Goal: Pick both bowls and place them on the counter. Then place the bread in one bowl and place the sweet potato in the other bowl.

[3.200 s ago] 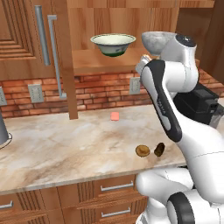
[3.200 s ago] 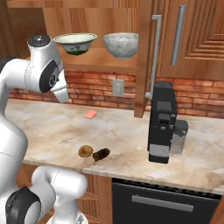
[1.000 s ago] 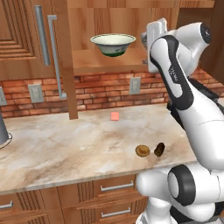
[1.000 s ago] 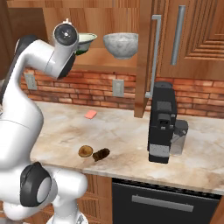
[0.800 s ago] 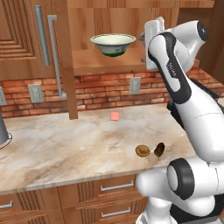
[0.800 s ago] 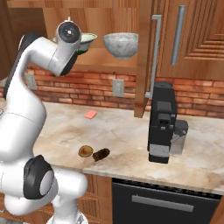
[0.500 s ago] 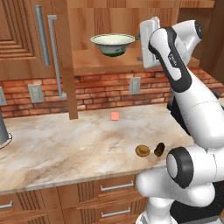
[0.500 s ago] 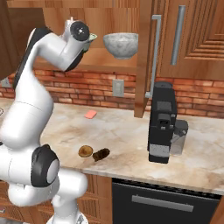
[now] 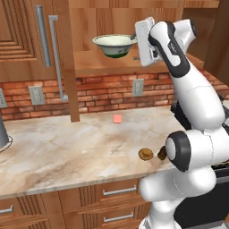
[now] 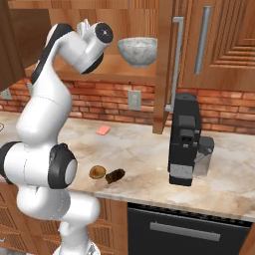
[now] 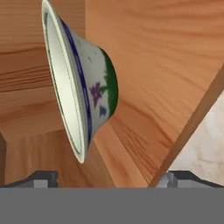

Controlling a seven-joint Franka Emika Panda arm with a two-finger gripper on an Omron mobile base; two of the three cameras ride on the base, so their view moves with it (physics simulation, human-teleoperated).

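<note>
Claw: the claw [image 11: 107, 177] is raised to the level of the wooden shelf [image 9: 94, 62], its two fingertips [image 11: 41, 177] set wide apart with nothing between them.
White bowl: the cream-white bowl [image 9: 115, 45] with the dark green foot sits on the shelf straight ahead of the claw, close in front of the tips but not touching them; in the hand view it appears on its side because the hand is rolled.
Grey bowl: the mottled grey bowl [image 10: 137, 51] stands on the same shelf, on the far side of the arm from the white one.
Change: three seconds back the hand hung lower, in front of the brick wall; it has since swung up and toward the white bowl, closing in over the last second. The fingers were just as wide then.
Bread: the round tan bun [image 9: 145, 154] lies far below the claw on the table [image 9: 67, 147].
Sweet potato: the dark oblong lump [image 10: 115, 176] lies just beside the bun, unmoved.
Pink square: the pink square [image 9: 117, 118] lies further back on the table, below the claw.
</note>
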